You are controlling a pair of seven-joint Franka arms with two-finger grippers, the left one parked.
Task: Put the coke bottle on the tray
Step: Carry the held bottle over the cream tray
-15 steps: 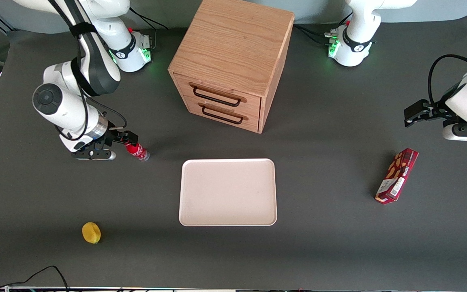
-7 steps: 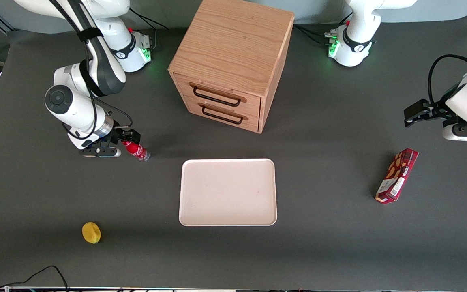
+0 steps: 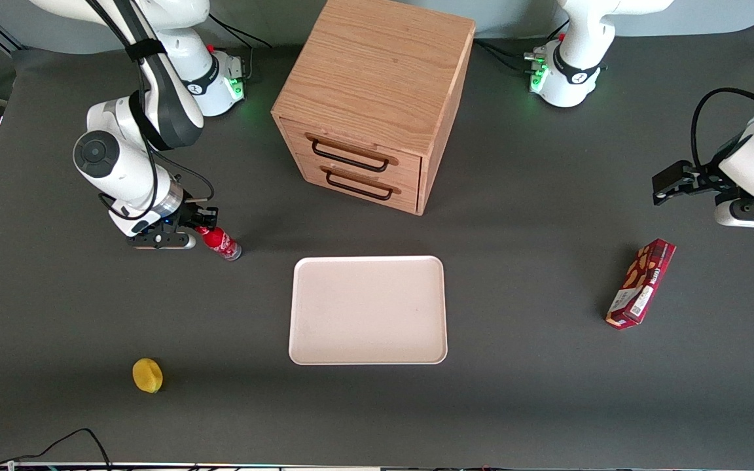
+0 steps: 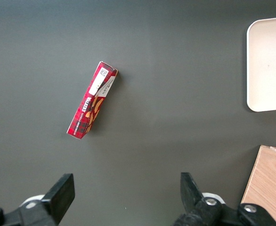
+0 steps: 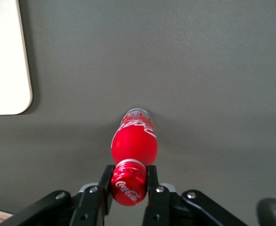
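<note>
The small red coke bottle (image 3: 221, 242) stands on the table toward the working arm's end, beside the tray and apart from it. In the right wrist view the bottle (image 5: 133, 141) shows its red cap, white lettering and clear grey base. My gripper (image 3: 203, 222) is at the bottle's top; in the right wrist view the gripper (image 5: 128, 186) has both fingers pressed against the red cap, shut on it. The pale cream-pink tray (image 3: 368, 309) lies flat in the middle of the table; one of its corners shows in the right wrist view (image 5: 6, 70).
A wooden drawer cabinet (image 3: 377, 98) stands farther from the front camera than the tray. A yellow object (image 3: 147, 375) lies near the front edge at the working arm's end. A long red snack box (image 3: 641, 282) lies toward the parked arm's end, also in the left wrist view (image 4: 92, 104).
My gripper has moved in over the bottle's top and its fingers now sit against the cap. The bottle has stayed in the same spot on the table.
</note>
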